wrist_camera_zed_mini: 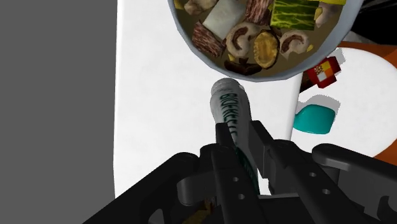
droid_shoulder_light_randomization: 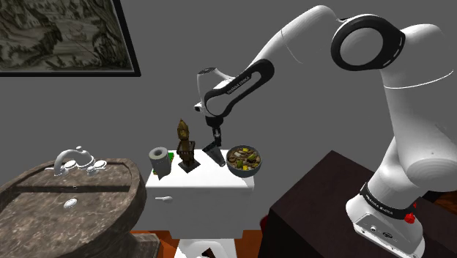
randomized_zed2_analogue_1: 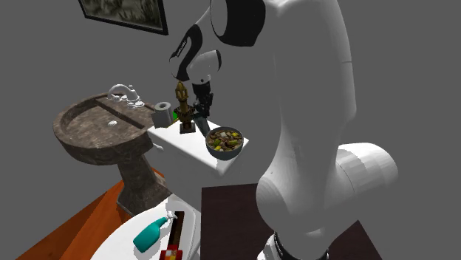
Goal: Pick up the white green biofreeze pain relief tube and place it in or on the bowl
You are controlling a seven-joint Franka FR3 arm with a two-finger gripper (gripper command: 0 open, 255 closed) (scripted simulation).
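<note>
The white tube with green lettering [wrist_camera_zed_mini: 229, 108] is clasped between my black fingers [wrist_camera_zed_mini: 224, 141], its cap end pointing at the bowl. My gripper [wrist_camera_zed_mini: 243, 137] is shut on it. The grey bowl [wrist_camera_zed_mini: 191, 46] holds chunks of food and sits just beyond the tube's cap on the white toilet tank lid [wrist_camera_zed_mini: 159, 114]. In the shoulder view my gripper [droid_shoulder_light_randomization: 214, 141] reaches down over the lid, with the tube [droid_shoulder_light_randomization: 216, 156] slanting below it, just beside the bowl [droid_shoulder_light_randomization: 244, 171]. In the second exterior view my gripper [randomized_zed2_analogue_1: 201, 111] hangs behind the bowl [randomized_zed2_analogue_1: 222, 154].
A brown figurine [droid_shoulder_light_randomization: 184, 145] and a grey toilet-paper roll [droid_shoulder_light_randomization: 159, 163] stand on the lid to the shoulder view's left of my gripper. A stone basin [droid_shoulder_light_randomization: 69, 194] with a tap lies further left. A teal bottle [randomized_zed2_analogue_1: 151, 233] lies on the toilet seat below.
</note>
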